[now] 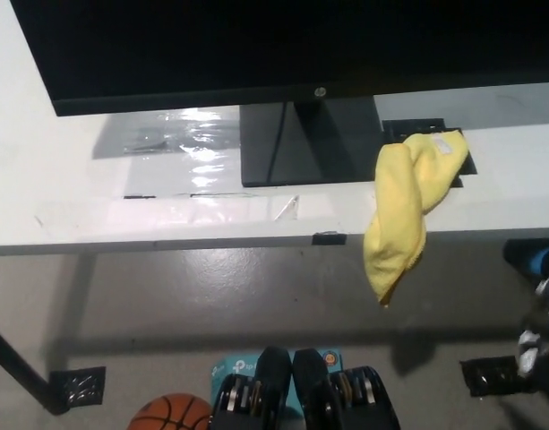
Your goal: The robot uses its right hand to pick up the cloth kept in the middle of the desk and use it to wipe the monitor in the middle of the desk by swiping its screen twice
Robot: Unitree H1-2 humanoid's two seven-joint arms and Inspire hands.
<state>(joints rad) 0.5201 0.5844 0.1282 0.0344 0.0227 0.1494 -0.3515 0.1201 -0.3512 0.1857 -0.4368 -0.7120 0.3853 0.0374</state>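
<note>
Yellow cloth [407,210] lay draped over desk [95,215] front edge, just right of monitor [256,49] stand, half hanging off. Right hand [541,331] sat low at pic's right edge, well apart from cloth, holding nothing visible; fingers' spread can't tell. Left hand not in view. Wiping looked finished, cloth put down.
</note>
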